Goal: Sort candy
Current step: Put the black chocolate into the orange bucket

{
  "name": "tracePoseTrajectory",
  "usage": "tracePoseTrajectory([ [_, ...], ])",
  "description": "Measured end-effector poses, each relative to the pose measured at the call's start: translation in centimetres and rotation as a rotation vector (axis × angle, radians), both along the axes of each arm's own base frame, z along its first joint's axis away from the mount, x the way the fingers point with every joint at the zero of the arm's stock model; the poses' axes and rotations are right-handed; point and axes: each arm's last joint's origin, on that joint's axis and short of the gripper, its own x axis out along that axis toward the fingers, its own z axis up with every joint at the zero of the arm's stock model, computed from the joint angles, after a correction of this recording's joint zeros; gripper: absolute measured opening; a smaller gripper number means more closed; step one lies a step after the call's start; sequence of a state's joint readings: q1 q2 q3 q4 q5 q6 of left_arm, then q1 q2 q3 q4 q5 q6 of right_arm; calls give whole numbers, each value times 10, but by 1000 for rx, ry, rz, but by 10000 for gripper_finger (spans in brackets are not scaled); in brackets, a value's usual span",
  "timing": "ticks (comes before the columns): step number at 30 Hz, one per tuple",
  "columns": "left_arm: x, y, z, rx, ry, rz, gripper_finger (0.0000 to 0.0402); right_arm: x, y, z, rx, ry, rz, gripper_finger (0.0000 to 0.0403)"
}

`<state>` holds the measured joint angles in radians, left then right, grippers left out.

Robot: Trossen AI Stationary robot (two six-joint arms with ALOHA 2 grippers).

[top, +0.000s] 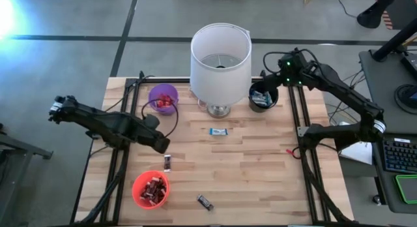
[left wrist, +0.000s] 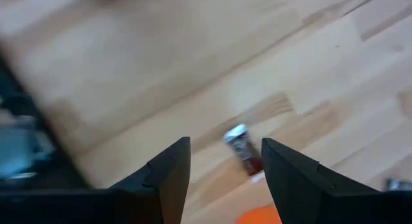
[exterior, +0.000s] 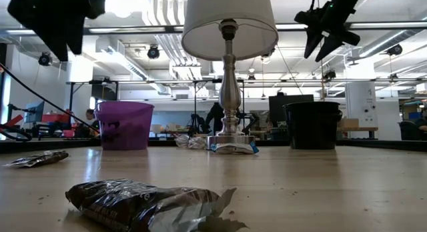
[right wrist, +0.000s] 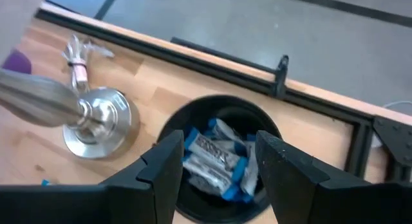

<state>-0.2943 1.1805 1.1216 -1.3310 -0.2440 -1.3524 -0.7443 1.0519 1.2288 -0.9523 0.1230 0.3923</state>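
Observation:
My left gripper (top: 161, 146) (left wrist: 225, 145) hangs open above the table's left half, just over a dark red candy (top: 167, 162) (left wrist: 244, 149) lying flat on the wood. My right gripper (top: 269, 81) (right wrist: 215, 139) is open over the black cup (top: 262, 97) (right wrist: 219, 159), which holds blue-and-white candies (right wrist: 212, 153). A blue-and-white candy (top: 218, 131) (exterior: 233, 147) lies near the lamp's base. A dark candy (top: 205, 201) (exterior: 147, 202) lies near the table's near edge. The purple cup (top: 163, 98) holds red candies; the red cup (top: 150, 189) holds dark and red ones.
A white-shaded lamp (top: 220, 57) stands at the table's far middle between the purple and black cups, its metal base (right wrist: 96, 124) close to the black cup. Black rails (top: 306, 155) run along the table's left and right sides. Bare wood lies in the middle and right.

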Motion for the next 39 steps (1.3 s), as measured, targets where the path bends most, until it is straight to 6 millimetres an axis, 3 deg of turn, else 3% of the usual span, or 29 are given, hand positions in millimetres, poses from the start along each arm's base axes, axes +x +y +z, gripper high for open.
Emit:
tracePoseTrajectory([
  [5, 11, -4, -26, -68, -88, 77, 173, -4, 4, 4, 24, 46, 16, 183],
  [11, 5, -4, -51, -148, -34, 265, 173, -8, 7, 9, 9, 107, 81, 180],
  [17, 15, -9, -65, -257, -84, 282, 173, -8, 8, 12, -30, 150, 152, 183],
  [26, 41, -19, -101, -264, 57, 360, 173, -8, 8, 12, -65, 194, 219, 181],
  [33, 61, -26, -127, -291, 70, 416, 173, -9, 8, 12, -86, 223, 263, 183],
  [39, 62, -28, -142, -296, 173, 465, 173, -9, 8, 12, -89, 229, 271, 180],
])
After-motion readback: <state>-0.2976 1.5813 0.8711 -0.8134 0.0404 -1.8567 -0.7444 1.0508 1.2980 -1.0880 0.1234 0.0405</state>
